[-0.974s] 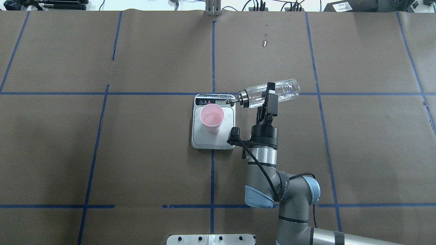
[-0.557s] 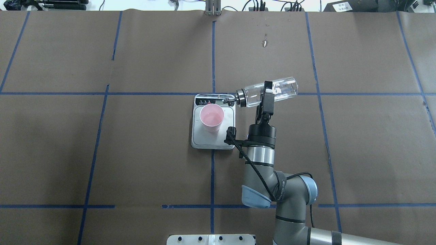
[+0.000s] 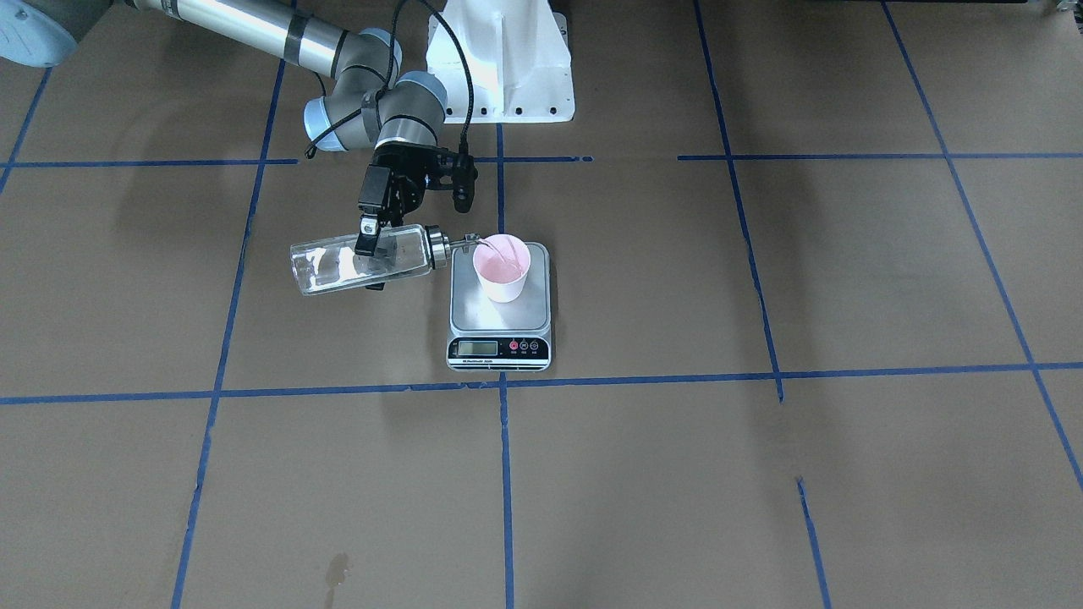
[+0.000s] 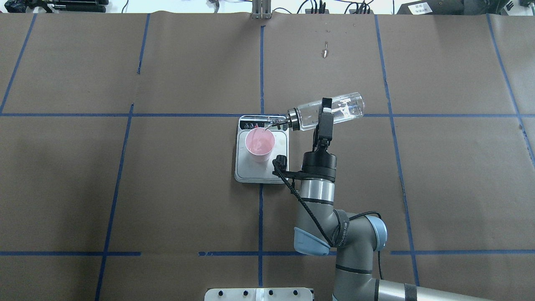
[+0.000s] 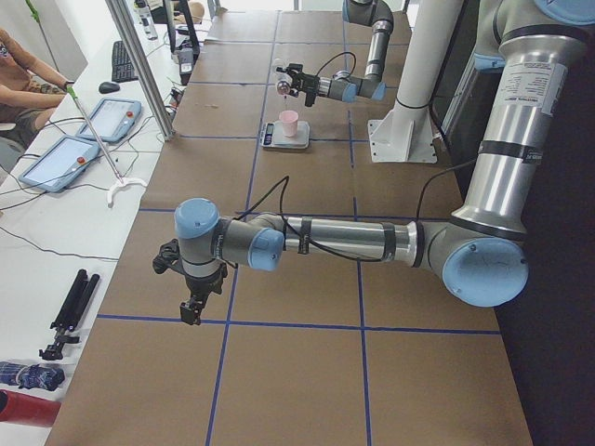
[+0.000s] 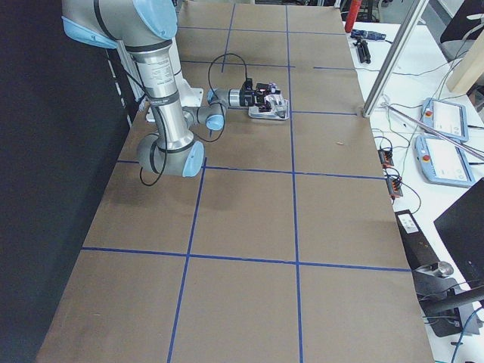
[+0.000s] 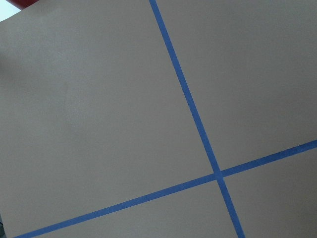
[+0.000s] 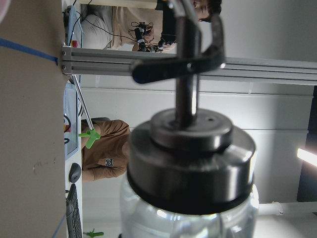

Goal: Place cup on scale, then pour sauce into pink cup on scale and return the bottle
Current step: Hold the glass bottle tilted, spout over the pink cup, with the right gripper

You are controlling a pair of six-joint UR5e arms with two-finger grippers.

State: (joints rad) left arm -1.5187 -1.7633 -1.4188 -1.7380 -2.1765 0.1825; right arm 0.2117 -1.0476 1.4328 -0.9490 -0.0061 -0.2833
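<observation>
Gently: with my right gripper [image 4: 325, 112] clamped on the bottle [image 4: 347, 107], I'd tilt slowly, landing sauce [image 4: 259, 143] mid-cup [image 4: 261, 158], clear of the scale [image 4: 281, 168] edges.

overhead and front-facing cameras look down from opposite sides, sharing the scale [image 4: 261, 171].

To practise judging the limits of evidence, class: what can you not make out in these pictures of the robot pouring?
- The scale display's reading: too small in the front-facing view.
- Liquid level in the cup: too small in every view.
- Left hand open or shut: only the left side view shows it, and it is tiny there.
- The bottle spout's tip: cut off by the top edge of the right wrist view.
</observation>
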